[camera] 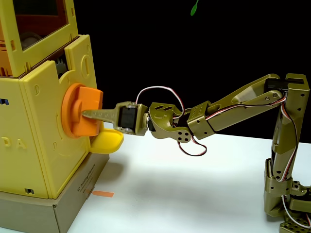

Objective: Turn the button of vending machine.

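Now, in the fixed view, the olive arm's jaws reach the orange knob on the yellow capsule machine, though whether they are clamped on its bar is unclear. Turning well likely means rolling the wrist squarely, without slipping.

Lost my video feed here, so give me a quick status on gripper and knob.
Gripper at the orange button, one finger across its bar; jaw state unclear. Button on vending machine front. Yellow tray just below, not blocking.

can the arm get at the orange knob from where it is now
Probably yes: the pincer already lies across the knob on the machine, with nothing between them. Whether it actually grips the bar can't be told from this side.
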Robot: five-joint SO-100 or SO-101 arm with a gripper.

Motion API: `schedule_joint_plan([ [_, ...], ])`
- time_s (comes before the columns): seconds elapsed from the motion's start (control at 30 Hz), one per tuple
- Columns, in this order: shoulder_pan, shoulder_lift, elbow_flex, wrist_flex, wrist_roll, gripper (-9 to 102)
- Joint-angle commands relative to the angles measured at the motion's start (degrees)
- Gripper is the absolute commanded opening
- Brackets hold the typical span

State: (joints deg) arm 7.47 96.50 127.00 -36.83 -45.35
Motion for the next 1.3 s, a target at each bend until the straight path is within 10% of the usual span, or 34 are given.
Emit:
schedule_joint_plan([
  [0.0,1.8,4.1,-1.8,0.2,19.4,-1],
  [0.73,1.5,6.3,-1.4,3.2,139.1,-1],
  [1.27,1.0,6.2,-1.0,3.7,144.8,0],
])
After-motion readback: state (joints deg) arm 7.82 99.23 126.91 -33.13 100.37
